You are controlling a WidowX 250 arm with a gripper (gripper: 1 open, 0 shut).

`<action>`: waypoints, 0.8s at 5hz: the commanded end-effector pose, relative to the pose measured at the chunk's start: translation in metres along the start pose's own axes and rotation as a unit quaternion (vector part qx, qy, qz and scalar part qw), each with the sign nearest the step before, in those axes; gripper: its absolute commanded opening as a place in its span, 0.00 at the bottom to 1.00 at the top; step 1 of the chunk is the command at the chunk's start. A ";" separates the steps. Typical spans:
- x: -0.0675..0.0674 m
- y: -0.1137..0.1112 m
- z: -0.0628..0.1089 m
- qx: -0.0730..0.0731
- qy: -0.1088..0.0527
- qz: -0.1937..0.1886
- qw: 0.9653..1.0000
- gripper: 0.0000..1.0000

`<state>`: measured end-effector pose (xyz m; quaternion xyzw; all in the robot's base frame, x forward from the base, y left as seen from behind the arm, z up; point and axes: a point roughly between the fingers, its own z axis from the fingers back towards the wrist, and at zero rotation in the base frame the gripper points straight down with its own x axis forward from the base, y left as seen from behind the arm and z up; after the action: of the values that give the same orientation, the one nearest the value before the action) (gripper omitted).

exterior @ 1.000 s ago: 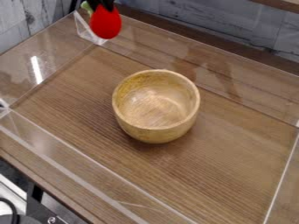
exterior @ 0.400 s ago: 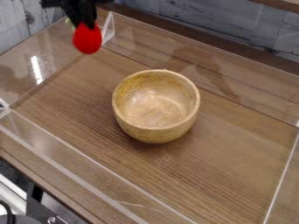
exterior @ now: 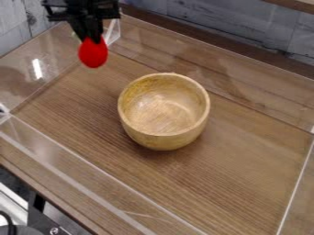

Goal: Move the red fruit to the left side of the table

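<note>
We see a round, light wooden bowl (exterior: 163, 112) standing upright, its inside facing us. Beyond the lower left side we make out dark cables (exterior: 28, 213), and at the lower left corner a round bluish-and-dark object (exterior: 6, 223), partly cut off and too unclear to name.

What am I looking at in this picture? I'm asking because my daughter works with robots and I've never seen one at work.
This is one fixed-looking view, taken from above and looking down at a table. At the upper left, the dark shape coming in from the top edge is part of a robot arm. Its tool is shut on a small red toy fruit, which seems to hang above the wood. Near the middle of the table sits a round, light wooden bowl.
</note>
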<state>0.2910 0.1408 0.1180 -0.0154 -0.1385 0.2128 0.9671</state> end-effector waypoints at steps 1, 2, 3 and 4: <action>0.015 -0.015 0.006 0.002 -0.025 -0.001 1.000 0.00; 0.020 -0.027 0.001 -0.020 -0.020 -0.076 0.997 0.00; 0.023 -0.026 -0.008 -0.032 -0.017 -0.138 0.990 0.00; 0.030 -0.019 -0.023 -0.031 -0.015 -0.155 0.987 0.00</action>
<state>0.3242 0.1308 0.0878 -0.0329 -0.1329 0.0584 0.9889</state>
